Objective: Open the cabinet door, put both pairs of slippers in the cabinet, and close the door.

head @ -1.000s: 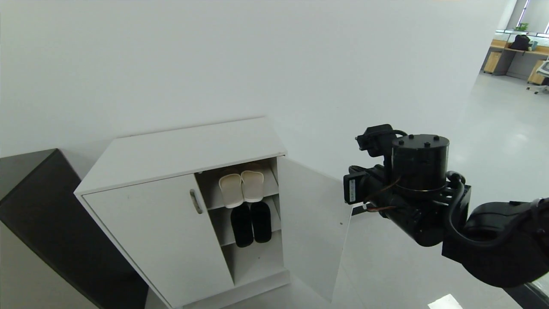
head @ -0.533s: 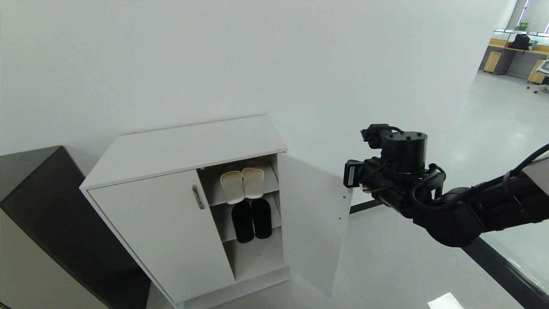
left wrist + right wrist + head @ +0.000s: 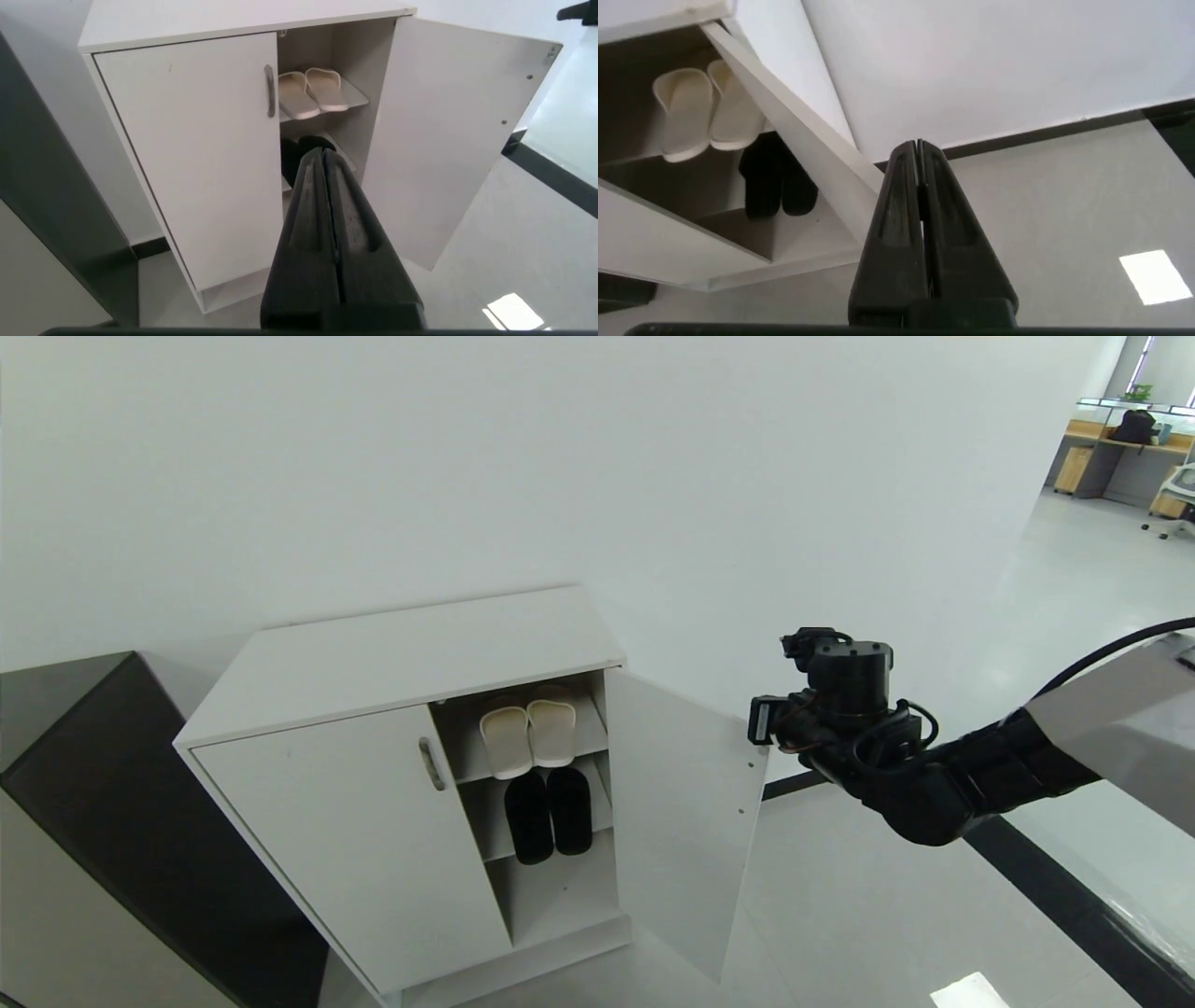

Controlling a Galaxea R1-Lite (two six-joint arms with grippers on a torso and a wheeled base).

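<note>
Sitting on flat shelves (image 3: 592,732), rounded cream slippers (image 3: 529,735) top black slippers (image 3: 551,814).

Nothing can be read on the cabinet (image 3: 401,653): it bears no print, number or sign. A small white sticker (image 3: 760,722) sits on the wrist of the right arm (image 3: 934,784), and its print is too small to make out
</note>
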